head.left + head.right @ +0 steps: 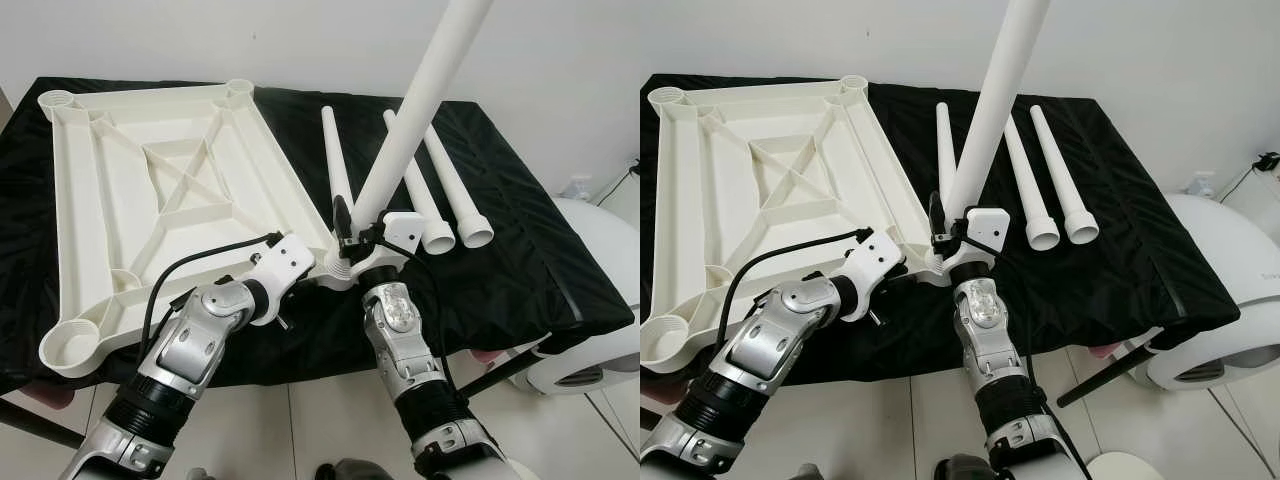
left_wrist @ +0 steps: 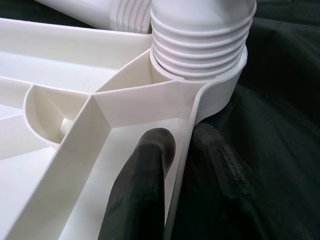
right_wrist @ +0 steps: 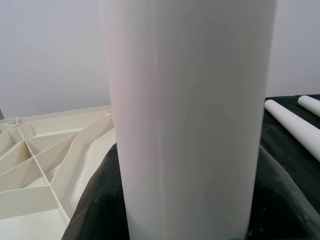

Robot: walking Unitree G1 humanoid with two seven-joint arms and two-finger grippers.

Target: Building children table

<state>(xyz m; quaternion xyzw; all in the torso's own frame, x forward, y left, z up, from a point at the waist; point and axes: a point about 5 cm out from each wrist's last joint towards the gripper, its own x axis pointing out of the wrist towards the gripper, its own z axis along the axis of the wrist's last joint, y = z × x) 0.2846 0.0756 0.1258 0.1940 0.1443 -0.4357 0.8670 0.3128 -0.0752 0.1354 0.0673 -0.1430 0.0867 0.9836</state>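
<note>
A white tabletop [image 1: 92, 215] lies upside down on a black cloth, ribs facing up. My right gripper [image 1: 352, 228] is shut on a long white table leg [image 1: 415, 110] that stands tilted, rising toward the upper right. The leg's threaded end [image 2: 200, 42] sits in the tabletop's near right corner socket [image 2: 215, 95], with several thread rings still showing above it. My left gripper [image 2: 182, 147] is shut on the tabletop's rim just beside that socket, one finger [image 2: 147, 170] inside the rim and the other outside. The held leg [image 3: 190, 120] stands close before the right wrist camera.
Three spare white legs [image 1: 335, 160] [image 1: 415, 185] [image 1: 455, 190] lie on the cloth right of the tabletop. The table's front edge [image 1: 330, 370] is right before me. A white rounded appliance [image 1: 600, 300] stands on the tiled floor at the right. A pale wall closes the back.
</note>
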